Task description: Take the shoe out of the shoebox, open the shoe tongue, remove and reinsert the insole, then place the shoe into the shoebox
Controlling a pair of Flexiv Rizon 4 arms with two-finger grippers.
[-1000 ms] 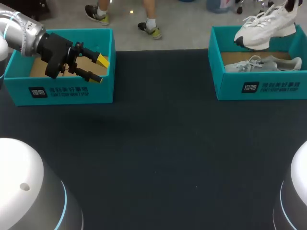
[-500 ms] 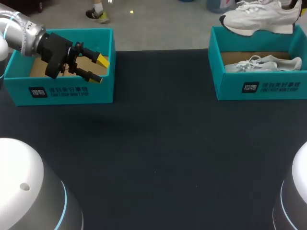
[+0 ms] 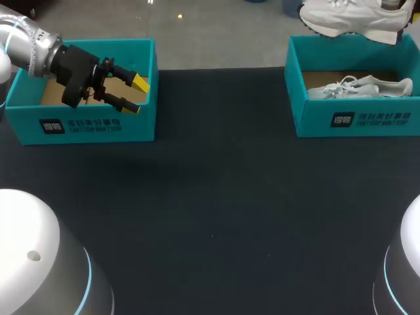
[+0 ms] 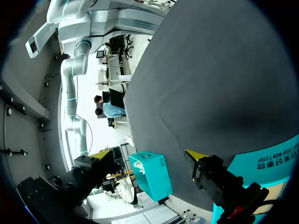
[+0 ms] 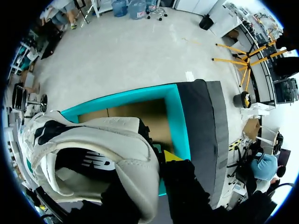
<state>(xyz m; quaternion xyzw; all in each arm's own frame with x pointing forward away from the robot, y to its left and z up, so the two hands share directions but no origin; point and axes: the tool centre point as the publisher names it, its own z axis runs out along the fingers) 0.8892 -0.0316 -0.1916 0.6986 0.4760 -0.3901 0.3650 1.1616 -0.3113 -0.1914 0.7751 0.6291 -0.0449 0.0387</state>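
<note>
A white shoe (image 3: pixel 351 18) hangs in the air above the right teal shoebox (image 3: pixel 295 98), at the far right of the table. In the right wrist view my right gripper (image 5: pixel 159 158) is shut on the heel collar of that white shoe (image 5: pixel 98 144), with the shoebox (image 5: pixel 180 121) below it. A second pale grey shoe (image 3: pixel 357 86) lies inside that box. My left gripper (image 3: pixel 136 96) stands open over the left teal box (image 3: pixel 92 125), nothing between its fingers. The left wrist view shows its yellow-tipped finger (image 4: pixel 196 155) and the far shoebox (image 4: pixel 152 179).
The dark table top (image 3: pixel 216 197) stretches between the two boxes. The left box's brown floor (image 3: pixel 52 92) shows beside my left arm. White robot bases stand at the near left (image 3: pixel 39 262) and near right (image 3: pixel 403 269) corners.
The white shoe still hangs above the right shoebox, levelled out from a tilt and shifted a little left. My left arm has not moved.
</note>
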